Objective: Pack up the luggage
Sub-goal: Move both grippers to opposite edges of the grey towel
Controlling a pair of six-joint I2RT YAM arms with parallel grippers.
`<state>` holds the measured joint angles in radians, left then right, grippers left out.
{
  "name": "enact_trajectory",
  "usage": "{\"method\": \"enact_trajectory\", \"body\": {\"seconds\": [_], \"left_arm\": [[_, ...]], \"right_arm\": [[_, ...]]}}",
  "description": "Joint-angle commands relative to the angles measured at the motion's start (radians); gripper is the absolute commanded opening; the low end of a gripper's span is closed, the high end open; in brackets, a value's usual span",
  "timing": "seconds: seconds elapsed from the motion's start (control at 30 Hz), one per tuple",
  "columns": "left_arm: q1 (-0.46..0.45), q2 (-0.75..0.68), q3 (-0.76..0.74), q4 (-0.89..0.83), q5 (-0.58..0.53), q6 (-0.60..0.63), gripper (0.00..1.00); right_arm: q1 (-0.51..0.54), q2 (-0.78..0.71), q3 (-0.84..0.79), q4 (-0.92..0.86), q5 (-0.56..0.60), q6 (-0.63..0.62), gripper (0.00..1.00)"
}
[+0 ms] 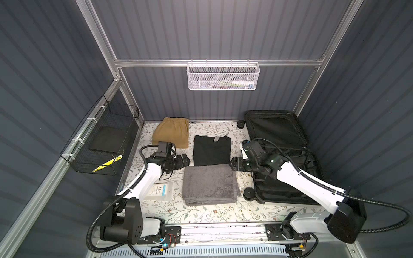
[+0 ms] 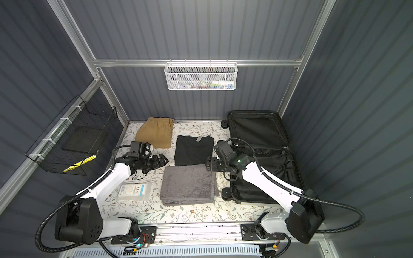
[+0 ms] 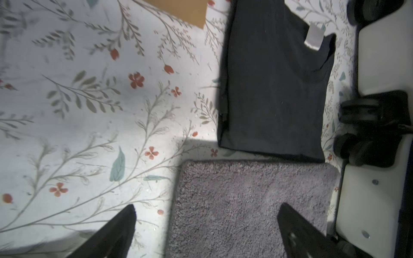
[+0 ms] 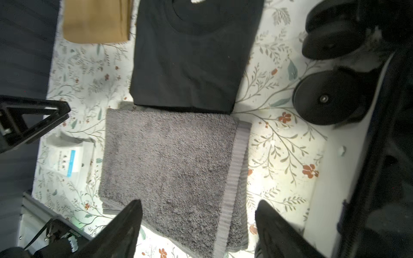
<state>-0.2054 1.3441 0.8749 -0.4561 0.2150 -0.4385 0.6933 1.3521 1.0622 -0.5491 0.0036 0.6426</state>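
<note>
Grey terry towel (image 1: 210,184), folded flat on the floral counter (image 1: 201,214), looks to be the piece in hand. The right end effector (image 1: 232,166) hovers over one of its corners with jaws apart and nothing between them. The left end effector (image 1: 186,159) hangs just off the opposite corner, spread wide and empty, pointing at its partner. The luggage (image 1: 274,129) lies open behind the right end effector, on its wrist side, black lining up, lid tilted up at the back; I see nothing packed in it. To do this well, I would have the right jaws come down over the ribbed hem and bite through every folded layer, so the stack lifts as one and does not unroll. The black T-shirt (image 1: 211,150) lies right against the towel's edge, just beside both end effectors, so a careless bite could catch it too. Only a narrow strip of bare counter separates towel from luggage, and a black wheel (image 1: 248,194) stands there, so the carry should rise clear of the wheels and shell rim. Under the left end effector the counter is bare; a white packet (image 1: 159,189) lies back by its arm.
</note>
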Motion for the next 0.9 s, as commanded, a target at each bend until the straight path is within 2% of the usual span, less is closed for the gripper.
{"method": "enact_trajectory", "body": {"seconds": [0.0,0.37,0.87], "left_arm": [[-0.030,0.022,-0.034,-0.007,0.020,-0.008,1.00],[-0.038,0.072,-0.055,0.025,-0.023,0.023,0.99],[-0.048,0.160,-0.061,0.095,0.024,0.026,0.85]], "right_arm": [[0.017,0.035,0.021,-0.067,0.079,0.067,0.81],[0.040,0.158,0.020,-0.053,0.088,0.114,0.79],[0.043,0.240,0.009,0.040,0.026,0.135,0.78]]}}
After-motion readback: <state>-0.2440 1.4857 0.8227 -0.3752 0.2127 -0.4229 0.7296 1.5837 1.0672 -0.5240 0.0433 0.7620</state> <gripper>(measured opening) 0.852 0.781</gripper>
